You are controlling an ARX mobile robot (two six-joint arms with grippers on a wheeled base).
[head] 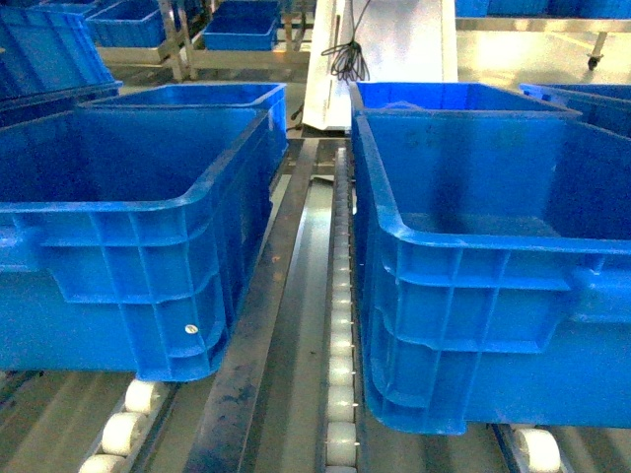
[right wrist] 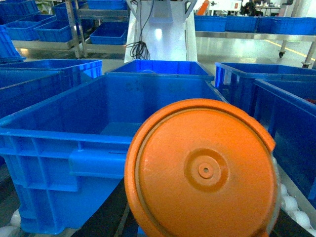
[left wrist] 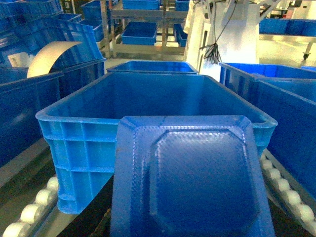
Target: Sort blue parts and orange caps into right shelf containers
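Orange cap (right wrist: 205, 173) fills right wrist view, blue part (left wrist: 192, 180) fills left; claws mostly hidden, grip cannot tell. Risk: early release drops them short of crates (head: 493, 236), onto rollers (head: 340, 394).

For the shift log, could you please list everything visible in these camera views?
Front crates: two, blue, side by side on the rollers; left crate, right crate.
Crates behind them: several more, blue, further back.
Rollers: white, rows under and between the crates.
Blue part: one, flat with a raised octagon, filling the left wrist view before a crate.
Orange cap: one, round, filling the right wrist view before a crate.
White post with black cable: one, behind the crates.
Shelves with blue bins: background.
Grippers: black parts of each show at the bottom of its wrist view.
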